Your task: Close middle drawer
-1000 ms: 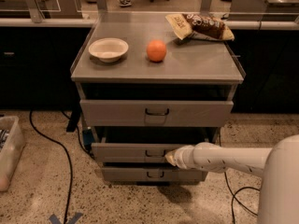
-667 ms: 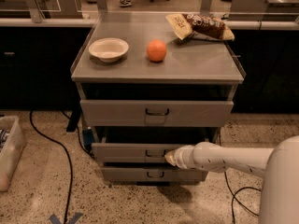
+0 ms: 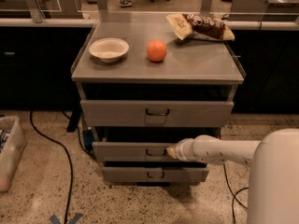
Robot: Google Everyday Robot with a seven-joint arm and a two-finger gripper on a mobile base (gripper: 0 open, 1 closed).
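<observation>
The middle drawer (image 3: 126,151) is a grey metal front with a small dark loop handle (image 3: 156,152), second of three on the cabinet. It stands slightly out from the cabinet, with a dark gap above it. My gripper (image 3: 171,152) reaches in from the right on a white arm and its tip rests against the drawer front just right of the handle. The top drawer (image 3: 156,113) is shut. The bottom drawer (image 3: 154,174) sits below.
On the cabinet top (image 3: 201,64) stand a white bowl (image 3: 108,49), an orange (image 3: 157,51) and a snack bag (image 3: 201,27). Black cables (image 3: 65,157) lie on the floor at the left, next to a plastic bin (image 3: 9,153). My white base (image 3: 273,181) fills the lower right.
</observation>
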